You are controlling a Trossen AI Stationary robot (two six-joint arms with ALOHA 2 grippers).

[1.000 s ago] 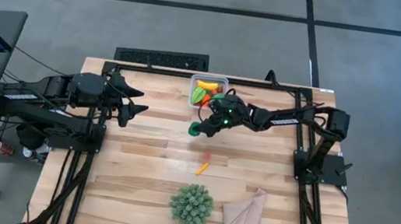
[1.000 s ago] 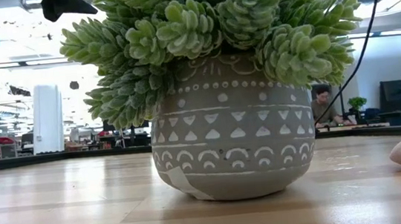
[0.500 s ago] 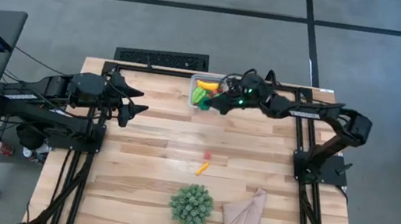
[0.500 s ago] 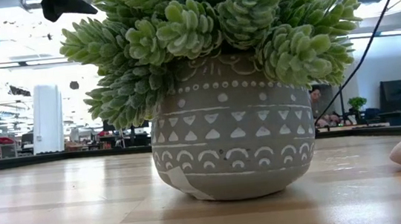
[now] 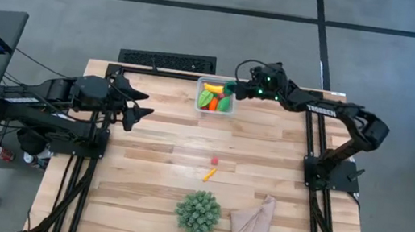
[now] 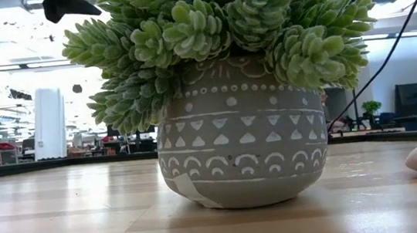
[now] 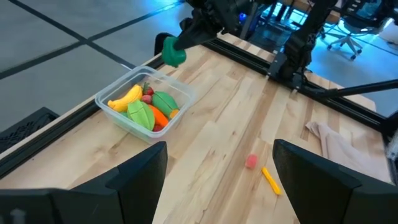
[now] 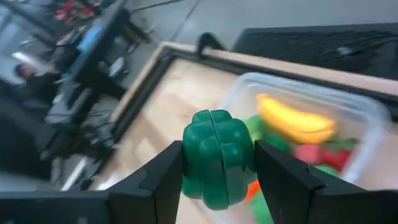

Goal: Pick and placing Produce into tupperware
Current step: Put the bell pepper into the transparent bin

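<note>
The clear tupperware [image 5: 216, 98] [image 7: 144, 105] sits near the table's far edge and holds a yellow banana [image 7: 125, 98], green pieces, an orange piece and red bits. My right gripper [image 5: 235, 89] hovers at the container's right far corner, shut on a dark green toy vegetable [image 8: 216, 157] [image 7: 173, 52]. A small red berry [image 5: 215, 161] and an orange carrot [image 5: 208, 174] lie on the table's middle. My left gripper [image 5: 144, 104] waits open left of the container. My right gripper pinches the green toy vegetable between its two fingers [image 8: 168, 174], one on each side of its lobed body. It is lifted clear, above the tupperware's right edge [image 7: 184, 93].
A spiky green plant in a patterned grey pot [image 5: 197, 211] [image 6: 242, 159] stands near the table's near edge, with a beige cloth [image 5: 252, 225] to its right. Bare wood lies between the left gripper and the loose pieces.
My right gripper, holding the green vegetable, has moved from the table's middle toward the far edge and up, passing over the tupperware to its right far corner. My left arm has kept still.
</note>
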